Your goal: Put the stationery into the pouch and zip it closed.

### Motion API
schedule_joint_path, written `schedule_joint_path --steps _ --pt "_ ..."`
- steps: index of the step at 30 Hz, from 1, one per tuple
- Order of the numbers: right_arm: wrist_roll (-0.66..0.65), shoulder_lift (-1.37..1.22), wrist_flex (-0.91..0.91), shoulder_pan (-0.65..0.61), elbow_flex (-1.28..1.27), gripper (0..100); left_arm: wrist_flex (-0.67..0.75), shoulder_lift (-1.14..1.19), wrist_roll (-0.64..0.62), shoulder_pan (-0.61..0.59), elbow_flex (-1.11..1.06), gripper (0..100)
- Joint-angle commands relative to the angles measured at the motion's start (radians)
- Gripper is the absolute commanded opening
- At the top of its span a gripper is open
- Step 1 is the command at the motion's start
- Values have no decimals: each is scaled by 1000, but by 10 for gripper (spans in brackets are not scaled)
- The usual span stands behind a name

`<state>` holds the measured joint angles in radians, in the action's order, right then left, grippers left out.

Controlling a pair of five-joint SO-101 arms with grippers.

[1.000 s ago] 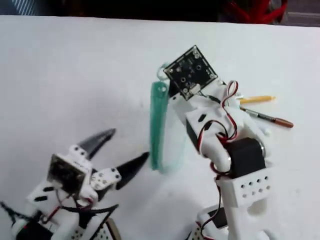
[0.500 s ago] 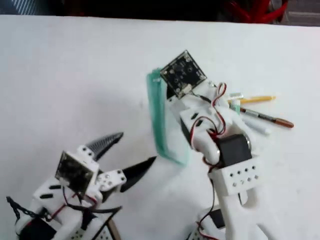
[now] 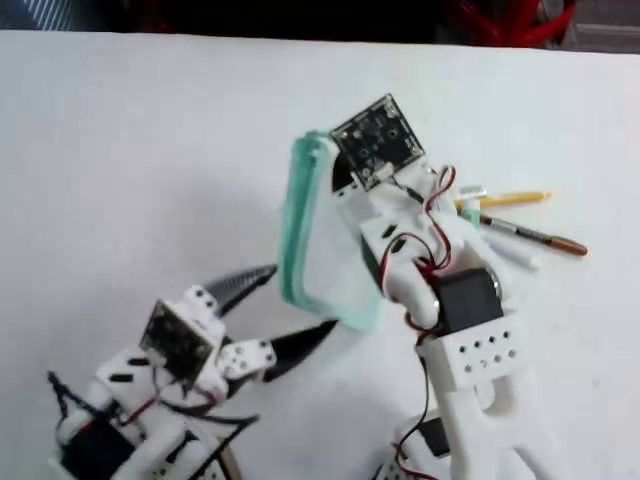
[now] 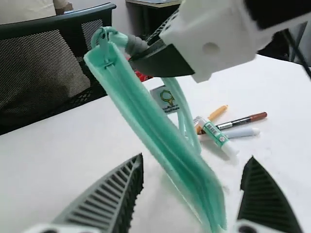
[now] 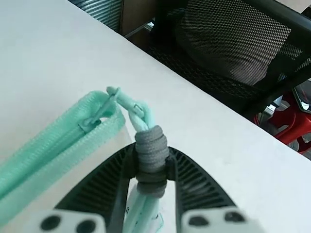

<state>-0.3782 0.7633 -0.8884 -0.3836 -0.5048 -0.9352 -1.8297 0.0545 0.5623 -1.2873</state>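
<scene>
1. Where things are: the right gripper [image 5: 150, 165] is clamped tight on the grey cord [image 5: 150, 145] tied to the zip pull. It does not hold the pouch [image 3: 310, 230] itself. The pouch hangs tilted over the table [image 3: 150, 120]; we cannot tell whether its low end touches.
2. Risk: with only the cord held, the pouch could swing or twist, or the cord could slip between the ribbed fingers.
3. Risk: the left gripper [image 3: 300, 300] is wide open and holds nothing, with its fingers on either side of the pouch's low end. Closing on a thin edge could fold or drag the pouch.
4. Risk: the yellow pen [image 3: 510, 200], marker [image 3: 535, 236] and glue tube [image 4: 216, 136] lie at the pouch's 3 o'clock, close to the right arm. A sweep of that arm could scatter them.
5. Pose: the right arm is raised and grips at the pouch's 12 o'clock end. The left arm is low at 7 o'clock and points toward 2.
</scene>
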Motion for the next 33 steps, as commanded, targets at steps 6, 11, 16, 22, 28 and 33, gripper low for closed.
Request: schedule_joint_path --steps 6,11,16,22,28,33 --pt "3 25 -61 -39 12 19 315 7 -2 4 -186 209" --pt "3 25 -54 -5 14 19 292 4 2 1 -184 142" --pt "11 24 -39 54 25 19 288 2 78 -97 -123 33" --pt "9 15 2 56 -52 19 130 2 -49 -232 54 41" --pt "11 15 93 50 -166 19 166 2 -83 -228 -32 42" --pt "9 16 127 30 -170 19 276 2 -89 -237 -123 88"
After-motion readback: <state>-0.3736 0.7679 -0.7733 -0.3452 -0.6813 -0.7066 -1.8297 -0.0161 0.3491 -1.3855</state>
